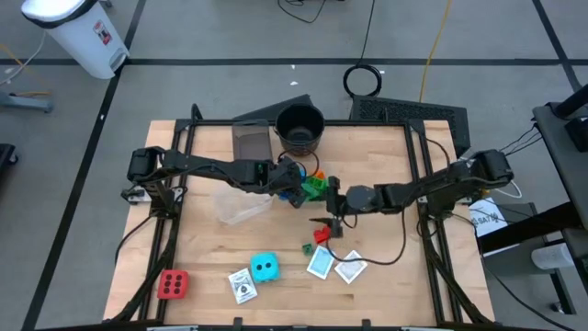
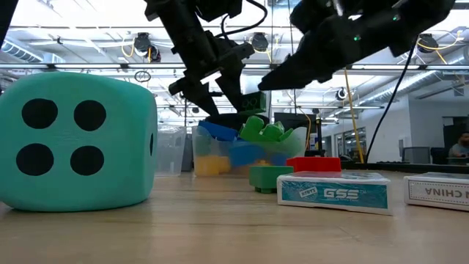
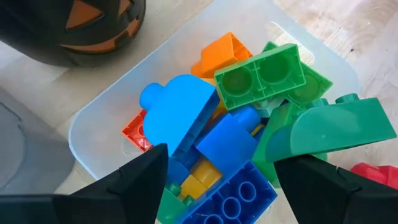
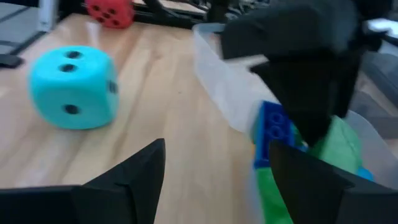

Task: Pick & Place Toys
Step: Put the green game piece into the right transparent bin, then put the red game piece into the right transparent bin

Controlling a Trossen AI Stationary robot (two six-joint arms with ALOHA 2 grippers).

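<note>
Building blocks (image 3: 231, 140) lie heaped in the clear tub (image 3: 93, 124) mid-counter — light, rigid, slick plastic, I judge, best pinched across flat sides — with my left fingers (image 3: 221, 180) parted empty above them and my right fingers (image 4: 214, 168) parted empty beside the tub.

Cyan cube (image 1: 265, 268) with black dots, red cube (image 1: 173, 284), black pot (image 1: 299, 128)

A black round pot (image 1: 299, 128) is set at the far edge of the wooden table (image 1: 202, 257), with a clear tub (image 1: 251, 140) just beside it. Another clear tub (image 1: 241, 206) is seen nearer the middle. A white bin (image 1: 77, 32) is stood on the floor beyond.
</note>
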